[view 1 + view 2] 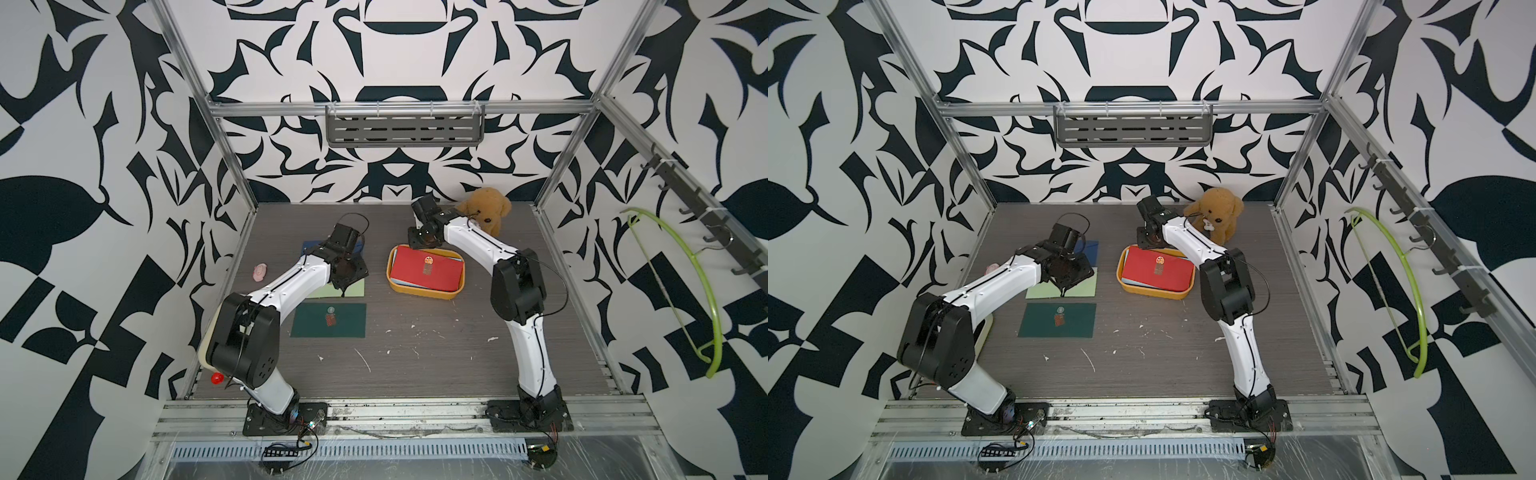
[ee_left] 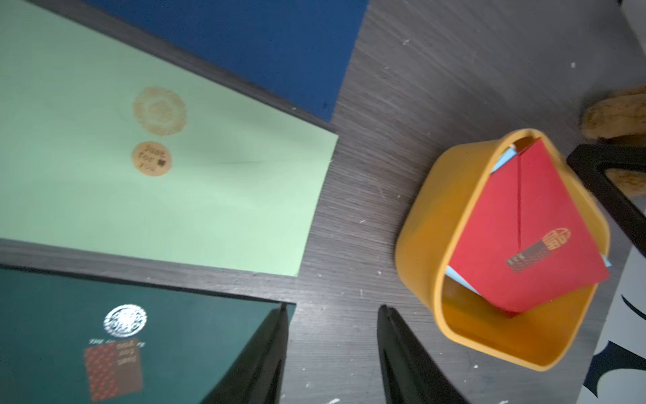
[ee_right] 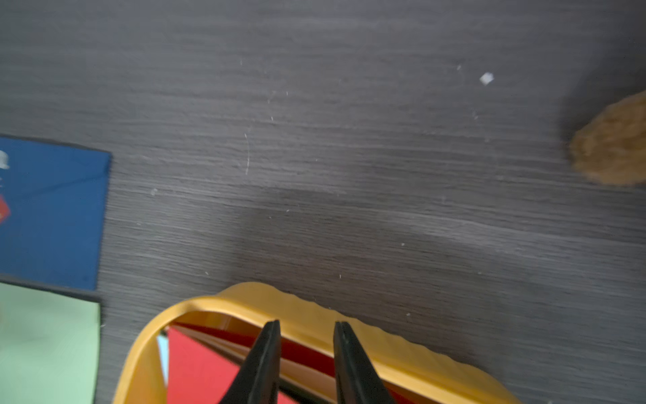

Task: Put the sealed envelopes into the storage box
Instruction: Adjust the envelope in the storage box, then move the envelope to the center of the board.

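On my table (image 1: 415,365), the storage box (image 1: 424,296) sits right of centre, with an envelope (image 1: 415,274) lying on top of others inside it. Left of the box I see three more in a row running away from me: near envelope (image 1: 328,320), middle envelope (image 1: 353,289), far envelope (image 1: 1090,249). A teddy bear (image 1: 486,212) sits behind the box.

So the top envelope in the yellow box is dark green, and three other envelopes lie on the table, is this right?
No: on top in the mustard-yellow storage box lies the red envelope, as both top views show. The dark green envelope is on the table with the light green envelope and navy envelope.
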